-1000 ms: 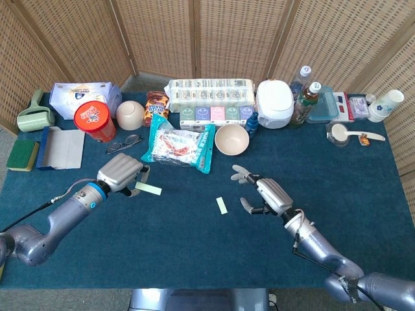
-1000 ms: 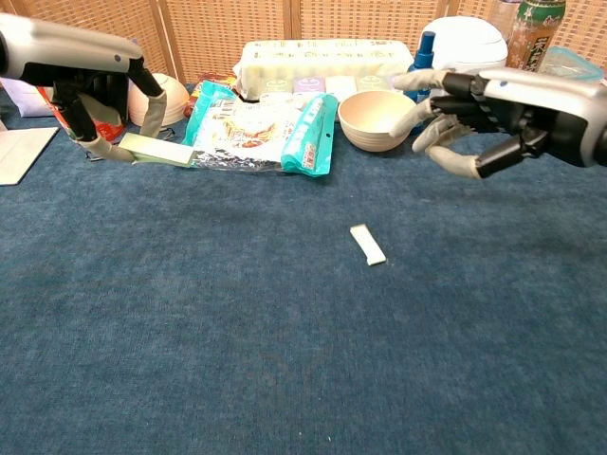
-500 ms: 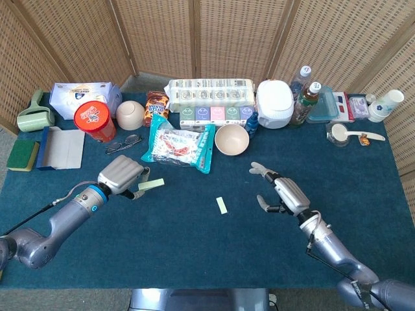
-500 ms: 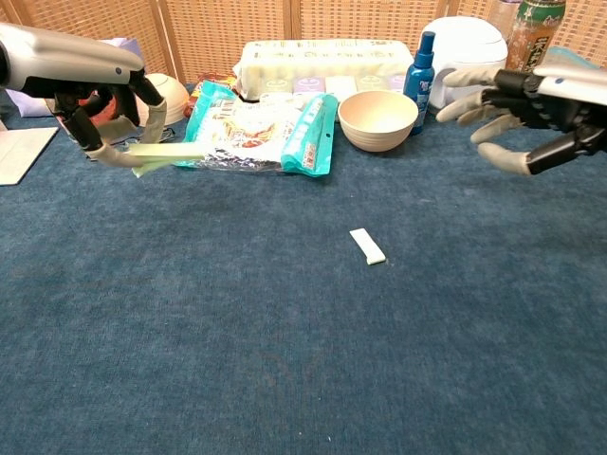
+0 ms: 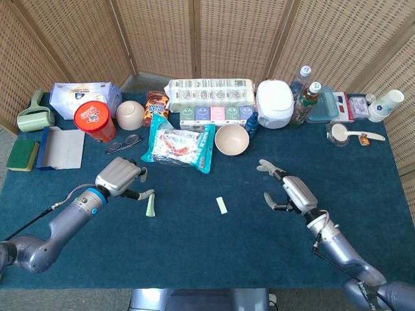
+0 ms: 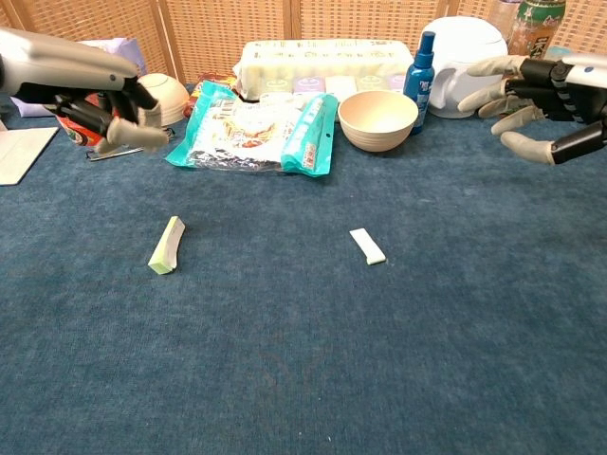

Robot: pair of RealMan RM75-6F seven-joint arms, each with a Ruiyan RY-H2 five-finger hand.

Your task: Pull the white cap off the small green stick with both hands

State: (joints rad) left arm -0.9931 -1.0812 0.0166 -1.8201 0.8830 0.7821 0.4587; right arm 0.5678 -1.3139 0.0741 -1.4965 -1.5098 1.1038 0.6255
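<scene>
The small green stick (image 5: 150,207) (image 6: 166,245) lies loose on the blue tablecloth, left of centre. The white cap (image 5: 222,205) (image 6: 367,246) lies apart from it near the middle of the table. My left hand (image 5: 121,179) (image 6: 121,110) hovers just up and left of the stick, fingers partly curled, holding nothing. My right hand (image 5: 290,192) (image 6: 531,91) is off to the right of the cap, fingers spread and holding nothing.
A teal snack bag (image 5: 178,146) and a beige bowl (image 5: 231,139) sit behind the work area. A red can (image 5: 94,120), glasses (image 5: 123,143), a boxed row of packs (image 5: 209,101), a white cooker (image 5: 275,103) and bottles (image 5: 306,95) line the back.
My left hand let go of the green stick, which dropped onto the cloth below and right of the hand. My right hand drew further right, away from the cap.
</scene>
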